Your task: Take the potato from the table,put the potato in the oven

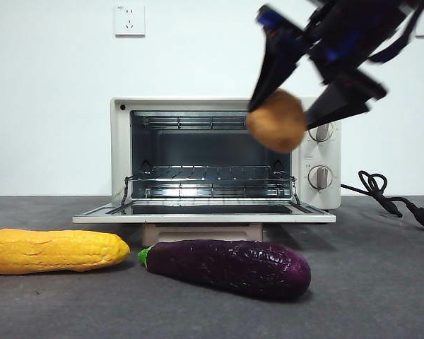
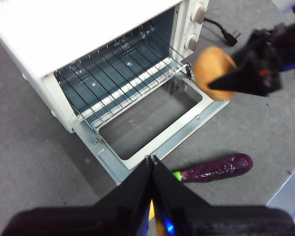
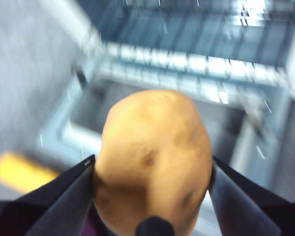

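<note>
My right gripper (image 1: 286, 106) is shut on the tan potato (image 1: 277, 121), holding it in the air in front of the upper right corner of the oven (image 1: 120, 145). The right wrist view is filled by the potato (image 3: 155, 157) clamped between the jaws, with the oven rack (image 3: 196, 61) beyond it, blurred. The cream-white oven's door (image 1: 203, 214) lies folded down flat and the wire rack (image 1: 212, 173) inside is bare. From the left wrist view I see the potato (image 2: 214, 71) and the right gripper (image 2: 226, 81) over the door's right end. My left gripper (image 2: 151, 160) is shut, high above the table (image 1: 381, 282).
A yellow corn cob (image 1: 53, 251) lies at the front left of the table and a purple eggplant (image 1: 230, 265) in front of the oven door. The oven's black cord (image 1: 389, 198) trails to the right. The knobs (image 1: 319, 176) are on the oven's right side.
</note>
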`<control>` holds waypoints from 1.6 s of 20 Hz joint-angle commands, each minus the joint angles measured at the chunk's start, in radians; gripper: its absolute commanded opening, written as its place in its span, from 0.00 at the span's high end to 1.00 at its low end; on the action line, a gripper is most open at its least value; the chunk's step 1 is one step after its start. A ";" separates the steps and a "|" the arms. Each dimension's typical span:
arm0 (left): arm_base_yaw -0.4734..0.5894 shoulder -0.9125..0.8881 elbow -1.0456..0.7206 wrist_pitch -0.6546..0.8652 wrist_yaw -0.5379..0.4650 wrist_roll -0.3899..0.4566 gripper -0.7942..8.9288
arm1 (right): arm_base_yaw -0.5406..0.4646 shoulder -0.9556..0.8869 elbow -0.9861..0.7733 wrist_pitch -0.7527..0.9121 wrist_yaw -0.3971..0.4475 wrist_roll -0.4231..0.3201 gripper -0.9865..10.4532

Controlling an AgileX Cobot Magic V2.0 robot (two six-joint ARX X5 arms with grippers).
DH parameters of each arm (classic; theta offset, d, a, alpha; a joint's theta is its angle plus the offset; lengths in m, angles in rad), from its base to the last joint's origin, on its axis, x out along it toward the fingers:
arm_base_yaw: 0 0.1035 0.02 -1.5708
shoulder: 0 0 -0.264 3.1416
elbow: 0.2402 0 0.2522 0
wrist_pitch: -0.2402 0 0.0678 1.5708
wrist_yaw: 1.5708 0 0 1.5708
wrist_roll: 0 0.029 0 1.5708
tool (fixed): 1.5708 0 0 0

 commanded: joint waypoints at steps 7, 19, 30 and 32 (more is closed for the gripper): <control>-0.020 0.000 -0.016 -0.032 0.006 -0.004 0.93 | -0.016 0.266 0.064 0.361 0.063 0.170 0.93; -0.080 -0.001 -0.047 -0.051 -0.023 -0.034 0.93 | -0.064 0.452 0.151 0.509 0.159 0.237 0.69; -0.080 0.000 -0.047 -0.051 -0.050 -0.033 0.93 | -0.066 0.443 0.151 0.495 0.154 0.262 0.42; -0.080 0.000 -0.048 -0.050 -0.050 -0.029 0.93 | -0.066 0.429 0.151 0.483 0.141 0.263 0.42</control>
